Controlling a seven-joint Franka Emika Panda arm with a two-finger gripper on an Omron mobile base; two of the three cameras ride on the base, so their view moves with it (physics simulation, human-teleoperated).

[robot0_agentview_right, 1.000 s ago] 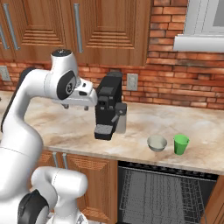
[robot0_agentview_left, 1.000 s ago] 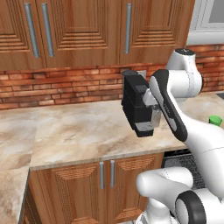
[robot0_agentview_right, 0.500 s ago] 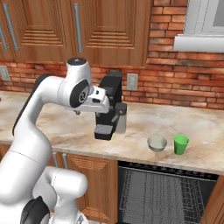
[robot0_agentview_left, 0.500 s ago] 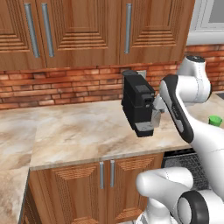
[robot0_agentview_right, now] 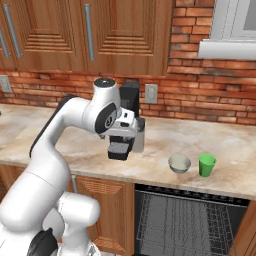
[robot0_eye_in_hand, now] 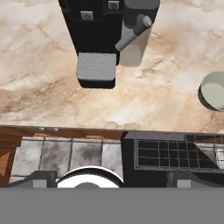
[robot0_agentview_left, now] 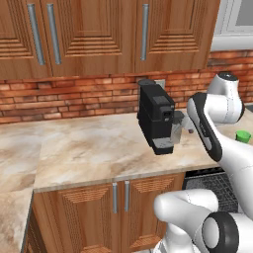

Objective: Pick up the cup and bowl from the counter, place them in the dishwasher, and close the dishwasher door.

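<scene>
**A:** So where do the task's things stand?

**B:** On the long beige-and-cream marbled stone counter [robot0_agentview_right: 235,150]. The small bright green tapered cup [robot0_agentview_right: 206,164] stands upright just beside the shallow round grey-beige bowl [robot0_agentview_right: 179,163], at its three o'clock in the right base view. In the hand view the bowl sits at the three o'clock edge. Both lie well apart from the black coffee machine [robot0_agentview_right: 128,117] with its grey carafe [robot0_eye_in_hand: 132,41].

**A:** And the black dishwasher?

**B:** Below the counter, straight under the two dishes. Its dark wire rack [robot0_agentview_right: 185,220] is exposed, so I judge the door to be already down.

**A:** The two-finger gripper?

**B:** It hangs in front of the coffee machine, visible below the white wrist in the right base view. Its fingers are spread wide and hold nothing.

**A:** How should the reach go?

**B:** Swing the hand toward three o'clock, away from the carafe. Bring it over one dish at a time. The two stand close, so come down straight over the chosen rim with a finger on each side, clear of the neighbour. Close only once low enough.
</scene>
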